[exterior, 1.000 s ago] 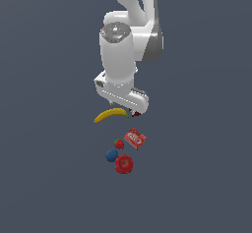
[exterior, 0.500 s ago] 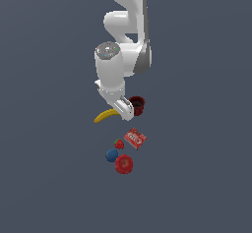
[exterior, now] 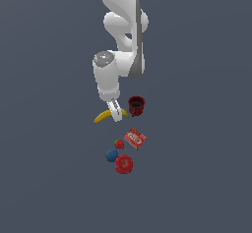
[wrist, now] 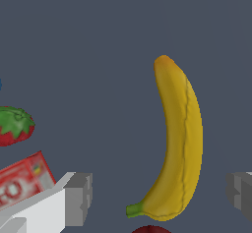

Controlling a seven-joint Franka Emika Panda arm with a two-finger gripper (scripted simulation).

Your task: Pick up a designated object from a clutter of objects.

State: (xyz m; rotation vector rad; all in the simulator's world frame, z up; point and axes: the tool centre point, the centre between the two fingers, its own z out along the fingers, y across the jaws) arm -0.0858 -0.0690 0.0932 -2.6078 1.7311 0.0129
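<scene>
The designated object, a curved yellow banana (exterior: 103, 117) (wrist: 180, 143) with a green stem tip, lies at the far edge of the clutter of objects. My gripper (exterior: 117, 113) (wrist: 158, 193) points down over it and is open. In the wrist view the grey fingers (wrist: 78, 198) stand wide apart, with the banana's stem end between them, nearer one finger than the other. Nothing is held. Whether the fingers touch the ground is not visible.
A dark red mug (exterior: 136, 105) stands close beside the banana on the exterior view's right. Nearer the camera lie a red box with white print (exterior: 135, 138), a strawberry (exterior: 118, 143), a blue round fruit (exterior: 111, 155) and a red apple (exterior: 124, 164).
The arm has swung and straightened, and the gripper has come down from above the clutter to the banana. None of the objects has moved.
</scene>
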